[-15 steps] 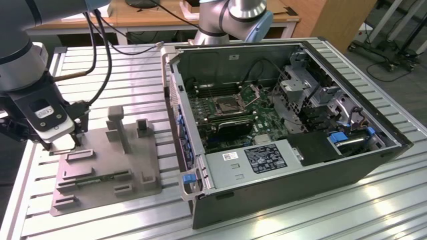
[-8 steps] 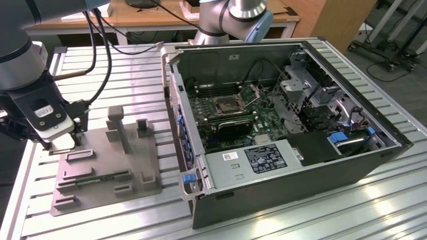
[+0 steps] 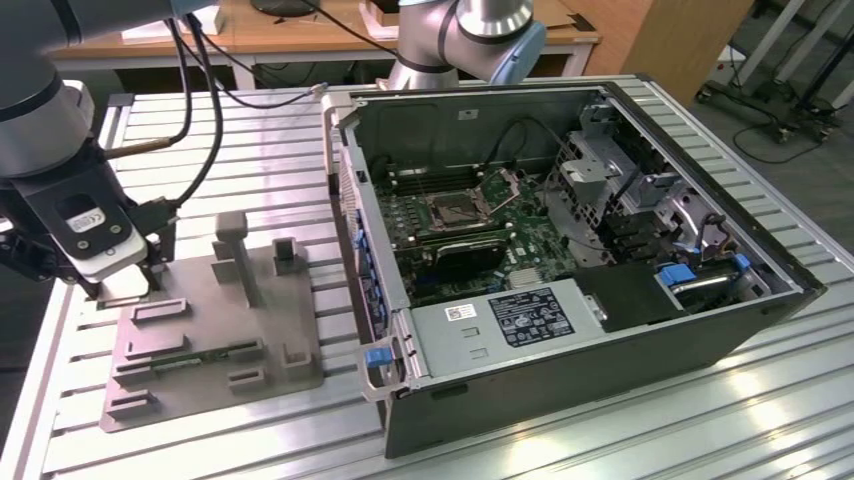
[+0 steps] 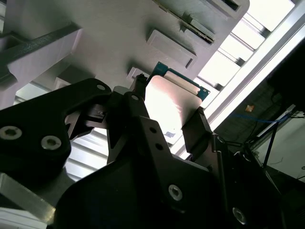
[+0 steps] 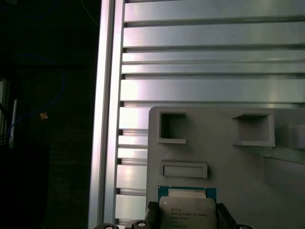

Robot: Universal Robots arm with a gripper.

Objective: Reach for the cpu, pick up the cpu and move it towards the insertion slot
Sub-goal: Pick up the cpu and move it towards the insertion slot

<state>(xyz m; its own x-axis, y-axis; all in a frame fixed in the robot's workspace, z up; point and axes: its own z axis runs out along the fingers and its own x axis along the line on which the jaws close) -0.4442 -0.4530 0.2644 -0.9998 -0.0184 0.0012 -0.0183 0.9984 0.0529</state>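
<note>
The cpu (image 4: 167, 102) is a flat silver square with a green rim, and it sits between my two fingers in both wrist views. My gripper (image 4: 167, 104) is shut on the cpu (image 5: 187, 213), one dark finger (image 4: 196, 125) pressing each opposite edge. In the exterior view my gripper (image 3: 123, 285) hangs low over the far corner of the grey tray (image 3: 214, 340), on that view's left. The insertion slot (image 3: 451, 208), a silver-framed socket with its bracket raised, lies on the motherboard inside the open computer case, well to the exterior view's right of my gripper.
The open computer case (image 3: 574, 330) fills the exterior view's right half, its side wall (image 3: 350, 200) standing between tray and socket. Upright grey posts (image 3: 234, 245) rise from the tray, and a green memory stick (image 3: 187, 358) lies in it. The slatted aluminium table (image 5: 214, 62) ends close by.
</note>
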